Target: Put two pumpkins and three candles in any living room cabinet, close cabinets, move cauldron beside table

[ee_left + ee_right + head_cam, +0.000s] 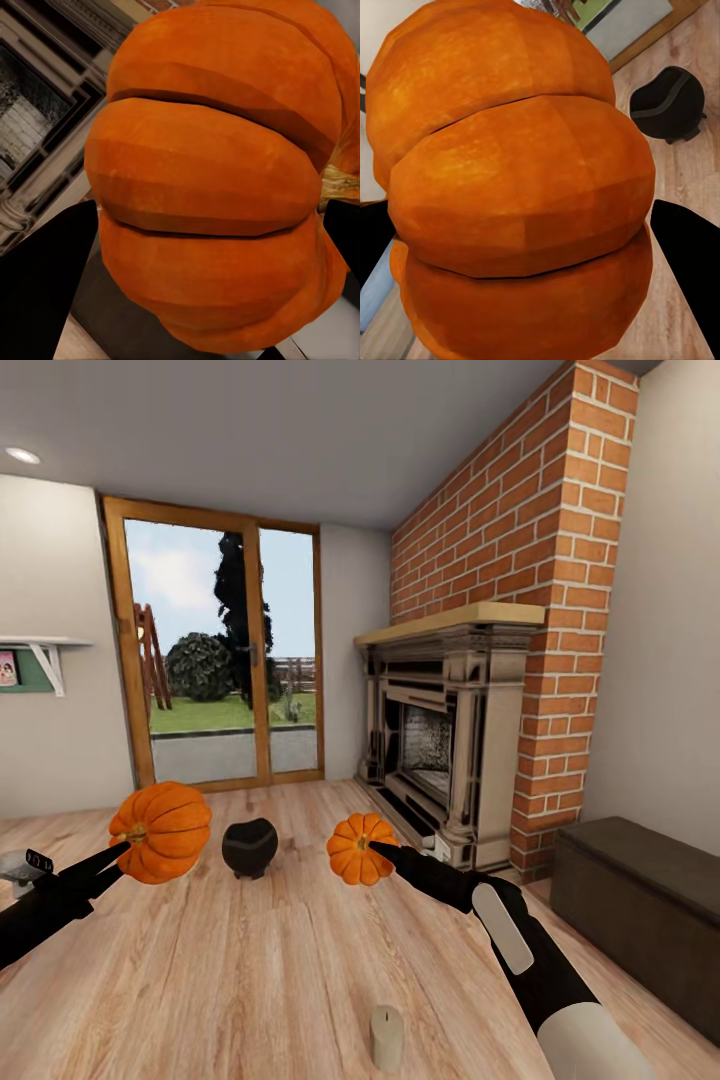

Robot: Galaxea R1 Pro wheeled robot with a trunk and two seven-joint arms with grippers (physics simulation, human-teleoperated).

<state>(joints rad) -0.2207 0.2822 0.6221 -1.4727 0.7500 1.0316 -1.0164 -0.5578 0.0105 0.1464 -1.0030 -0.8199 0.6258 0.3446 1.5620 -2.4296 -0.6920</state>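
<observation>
My left gripper (120, 853) is clamped on the larger-looking pumpkin (161, 831), its black fingers (45, 289) pressing either flank with the stem off to one side in the left wrist view; my right gripper (372, 848) grips the second pumpkin (360, 849) the same way, its dark finger (690, 262) flanking the ribbed body. Both fruits hang above the plank floor (250, 970), apart from each other, with the black cauldron (249, 847) standing on the floor between and a little beyond them. One beige candle (387, 1037) stands upright on the floor nearer to me, right of centre. The dark-brown cabinet (640, 905) sits low at the right, near the brick fireplace (450, 760), and its top looks shut from here. I judge this the carrying stage: to do it well I should keep both grips firm, turn the base right toward the cabinet, and steer round the candle and cauldron. Since both hands are full, one pumpkin likely needs setting down before I can open the cabinet's lid.
</observation>
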